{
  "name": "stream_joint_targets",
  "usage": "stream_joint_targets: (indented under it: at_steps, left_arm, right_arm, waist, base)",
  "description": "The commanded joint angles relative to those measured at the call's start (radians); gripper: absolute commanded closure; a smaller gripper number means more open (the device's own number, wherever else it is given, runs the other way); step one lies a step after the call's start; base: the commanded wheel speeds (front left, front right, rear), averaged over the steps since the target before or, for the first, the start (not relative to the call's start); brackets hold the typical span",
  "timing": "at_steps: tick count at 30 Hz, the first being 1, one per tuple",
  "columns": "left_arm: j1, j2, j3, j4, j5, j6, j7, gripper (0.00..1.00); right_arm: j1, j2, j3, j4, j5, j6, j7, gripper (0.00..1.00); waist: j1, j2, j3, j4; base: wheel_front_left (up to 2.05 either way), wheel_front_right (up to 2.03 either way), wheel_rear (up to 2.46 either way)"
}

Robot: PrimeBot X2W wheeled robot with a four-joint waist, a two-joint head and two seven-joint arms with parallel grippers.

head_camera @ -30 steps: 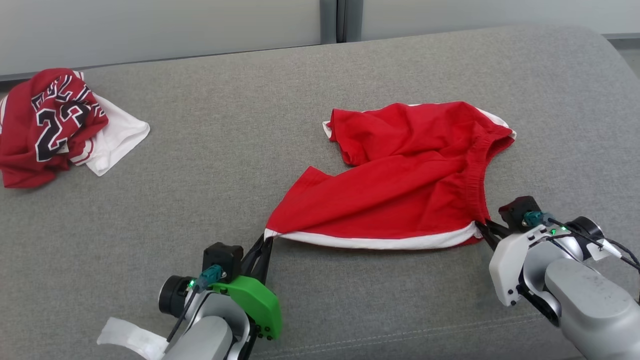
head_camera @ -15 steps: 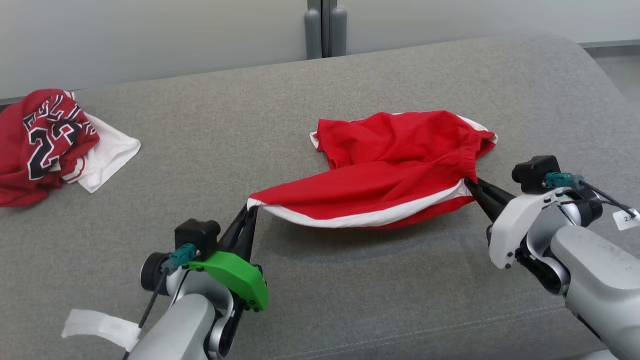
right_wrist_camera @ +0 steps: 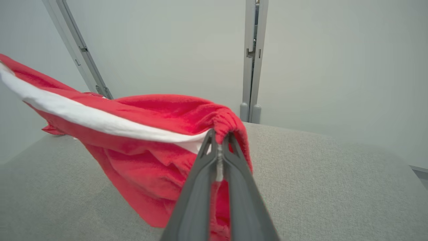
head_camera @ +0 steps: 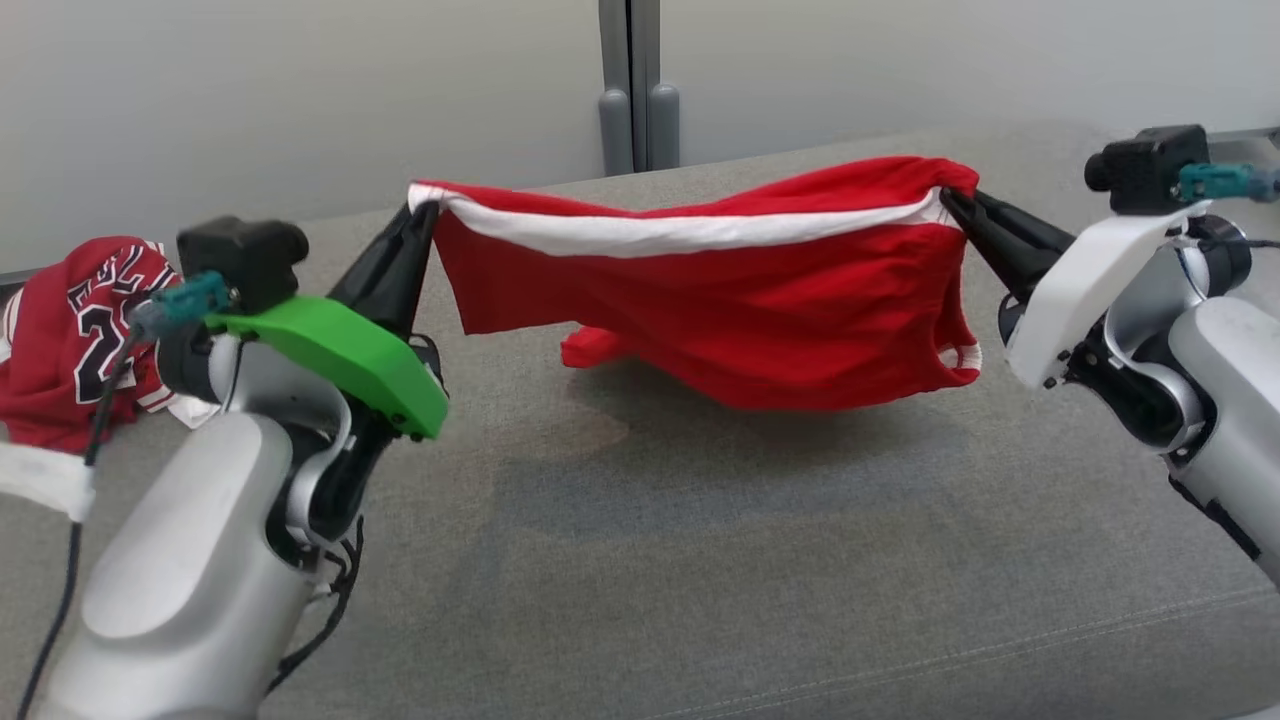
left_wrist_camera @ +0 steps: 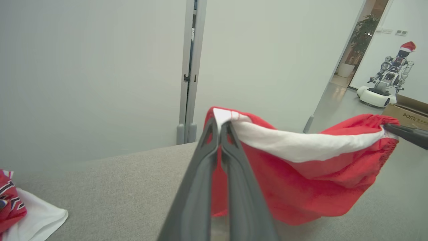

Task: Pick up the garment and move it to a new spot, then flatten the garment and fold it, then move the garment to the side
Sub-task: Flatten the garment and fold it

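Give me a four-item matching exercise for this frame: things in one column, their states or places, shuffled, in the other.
1 red shorts
2 left hand
3 right hand
4 numbered jersey

A lying crumpled on the grey surface
B shut on the shorts' elastic end
C hanging stretched in the air
D shut on the shorts' white-striped corner

Pairs: 1-C, 2-D, 3-B, 4-A

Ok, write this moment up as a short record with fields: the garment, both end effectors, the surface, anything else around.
garment: red shorts, white-striped edge uppermost, stretched between both end effectors, the rest hanging
left end effector: shut on one corner of the striped edge
right end effector: shut on the gathered waistband corner
surface: grey cushion below the shorts; whether the lowest fold touches it is unclear
elsewhere: red numbered jersey lying on a white cloth, at the robot's left
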Motion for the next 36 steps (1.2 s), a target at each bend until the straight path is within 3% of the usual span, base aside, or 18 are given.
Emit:
stream_joint_targets:
  at_steps: [1,7,11,18,22,26,31,36]
  left_arm:
    - [-0.030,0.024,0.006,-0.025,-0.008,0.004,0.037,1.00]
    - [-0.123,0.098,0.016,-0.122,-0.043,0.021,0.218,1.00]
    - [-0.161,0.109,0.027,-0.151,-0.066,0.039,0.281,1.00]
    - [-0.263,0.059,0.067,-0.059,-0.126,0.101,0.354,1.00]
    - [-0.387,0.004,0.079,0.048,-0.106,0.124,0.334,1.00]
    - [-0.553,-0.050,0.088,0.149,-0.046,0.130,0.226,1.00]
    - [-0.727,-0.113,0.096,0.257,0.012,0.099,0.070,1.00]
    - [-0.757,-0.165,0.088,0.342,-0.007,0.038,0.003,1.00]
  right_arm:
    - [-0.018,-0.009,-0.009,-0.020,0.017,-0.001,0.031,1.00]
    - [-0.072,-0.043,-0.059,-0.092,0.070,-0.001,0.191,1.00]
    - [-0.097,-0.044,-0.086,-0.108,0.082,-0.001,0.251,1.00]
    - [-0.206,0.012,-0.098,-0.035,0.010,-0.001,0.306,1.00]
    - [-0.340,0.079,-0.107,0.068,-0.072,-0.001,0.258,1.00]
    - [-0.499,0.138,-0.123,0.197,-0.174,-0.001,0.171,1.00]
    - [-0.667,0.161,-0.148,0.359,-0.337,-0.002,0.007,1.00]
    - [-0.711,0.193,-0.170,0.511,-0.415,-0.002,-0.119,1.00]
  waist:
    - [0.0000,-0.0001,-0.010,-0.002]
    - [0.0000,-0.0001,-0.026,0.000]
    - [0.0000,-0.0001,-0.023,0.006]
    - [0.0000,-0.0001,0.040,0.035]
    - [0.0000,-0.0001,0.130,0.064]
    - [0.0000,-0.0001,0.228,0.094]
    - [0.0000,-0.0001,0.343,0.139]
    - [0.0000,-0.0001,0.414,0.176]
  base:
    - [0.00,0.00,0.00]
    - [0.00,0.00,0.00]
    - [0.00,0.00,0.00]
    - [0.00,0.00,0.00]
    - [0.00,0.00,0.00]
    - [0.00,0.00,0.00]
    - [0.00,0.00,0.00]
    - [0.00,0.00,0.00]
